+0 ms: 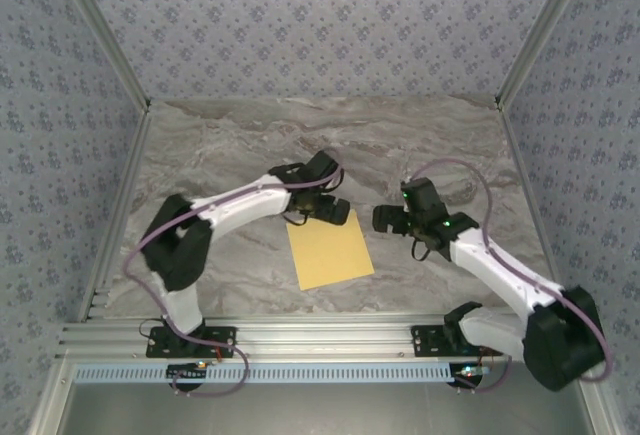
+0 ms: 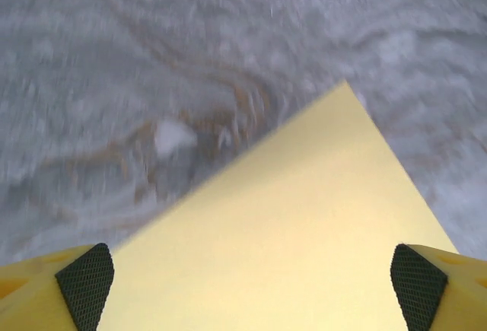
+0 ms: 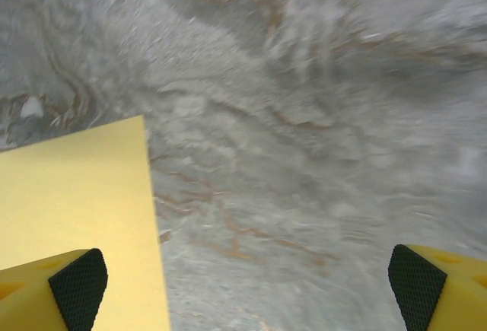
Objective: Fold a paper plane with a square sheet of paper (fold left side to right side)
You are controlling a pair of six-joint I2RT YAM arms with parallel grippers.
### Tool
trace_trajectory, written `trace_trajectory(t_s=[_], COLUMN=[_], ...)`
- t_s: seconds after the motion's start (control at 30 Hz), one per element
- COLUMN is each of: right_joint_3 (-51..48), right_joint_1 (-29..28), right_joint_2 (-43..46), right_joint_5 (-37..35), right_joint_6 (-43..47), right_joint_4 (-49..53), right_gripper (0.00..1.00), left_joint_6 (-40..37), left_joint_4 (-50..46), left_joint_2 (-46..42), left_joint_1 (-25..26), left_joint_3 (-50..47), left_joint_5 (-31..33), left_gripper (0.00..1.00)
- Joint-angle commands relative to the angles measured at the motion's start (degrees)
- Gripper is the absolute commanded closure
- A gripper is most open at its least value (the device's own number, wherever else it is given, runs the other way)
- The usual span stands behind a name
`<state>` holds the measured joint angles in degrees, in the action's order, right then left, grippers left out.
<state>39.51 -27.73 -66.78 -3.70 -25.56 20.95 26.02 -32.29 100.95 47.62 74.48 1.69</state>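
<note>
Yellow-orange square sheet of paper (image 1: 330,248) is lying flat — left gripper (image 2: 251,281) and right gripper (image 3: 247,281), both released, are hovering without touching it.

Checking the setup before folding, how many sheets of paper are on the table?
1. The square sheet of paper lies flat at the front middle of the table, its far edge beneath the left gripper. A second sheet stacked exactly underneath couldn't be seen.

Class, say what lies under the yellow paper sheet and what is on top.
The square sheet of paper lies flat on the marble table, covering the patch beneath. Its face is bare; the open left tool is over its far edge, hiding part of it from above.
</note>
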Motion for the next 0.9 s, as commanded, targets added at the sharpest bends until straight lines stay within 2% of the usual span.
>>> trace_trajectory(t_s=[0.0, 0.17, 0.27, 0.53, 0.87], right_joint_3=[4.46, 9.52, 10.48, 9.88, 7.27], right_joint_1=[-2.26, -4.18, -4.63, -5.06, -4.32], right_joint_2=[-6.05, -14.6, -16.14, -14.85, -9.49], right_joint_5=[4.55, 3.12, 1.11, -1.9, -5.31], right_joint_6=[-0.64, -1.94, -3.08, -3.14, -1.78], right_joint_4=[-1.34, -1.43, -1.87, 0.0, 2.15], right_gripper=[0.0, 0.0, 0.0, 0.0, 0.0], left_joint_6=[7.22, 17.91, 20.58, 20.08, 19.2], left_joint_4=[3.41, 13.72, 18.44, 25.82, 25.6], left_joint_2=[-7.58, -14.79, -16.62, -7.86, 1.26], left_joint_1=[-0.02, 0.52, 2.01, 2.83, -0.07], left_joint_3=[-9.22, -23.06, -26.69, -23.95, -20.78], left_joint_5=[-8.79, -20.04, -21.92, -28.05, -25.95], left_gripper=[0.05, 0.09, 0.1, 0.1, 0.11])
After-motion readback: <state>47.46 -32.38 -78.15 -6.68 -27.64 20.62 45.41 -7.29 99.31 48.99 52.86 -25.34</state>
